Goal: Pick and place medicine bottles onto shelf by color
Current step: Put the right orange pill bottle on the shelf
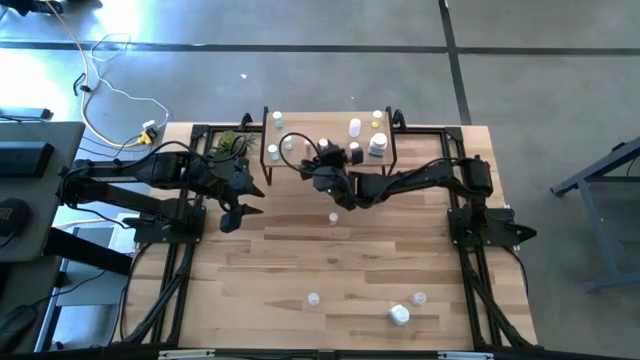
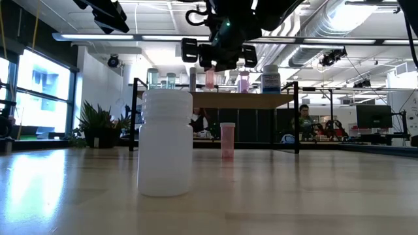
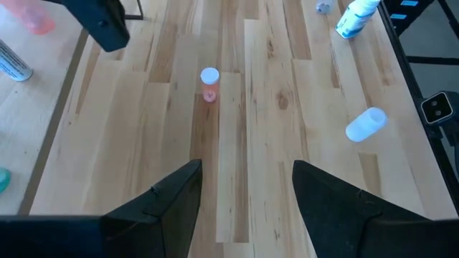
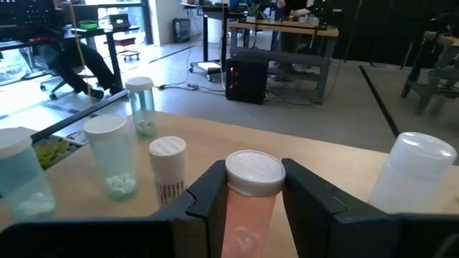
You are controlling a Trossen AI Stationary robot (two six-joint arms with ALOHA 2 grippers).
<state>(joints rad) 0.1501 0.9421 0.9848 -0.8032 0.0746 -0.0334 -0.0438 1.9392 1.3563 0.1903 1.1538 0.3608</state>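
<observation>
The shelf stands at the table's far middle. On it are greenish bottles toward its left end and white bottles toward its right. My right gripper is over the shelf's middle, shut on a pink bottle with a white cap. Another pink bottle stands upright on the table in front of the shelf. My left gripper hangs open above the table's left part, with nothing between its fingers. My right gripper pinches the pink bottle's body just under the cap between its two fingers, one on each side. The fingers come nearly level from the table's near right. The bottle stands upright; I cannot tell whether its base rests on the shelf board.
A large white bottle stands near the table's front edge, with two small ones close by. A green plant sits left of the shelf. The middle of the tabletop is bare wood.
</observation>
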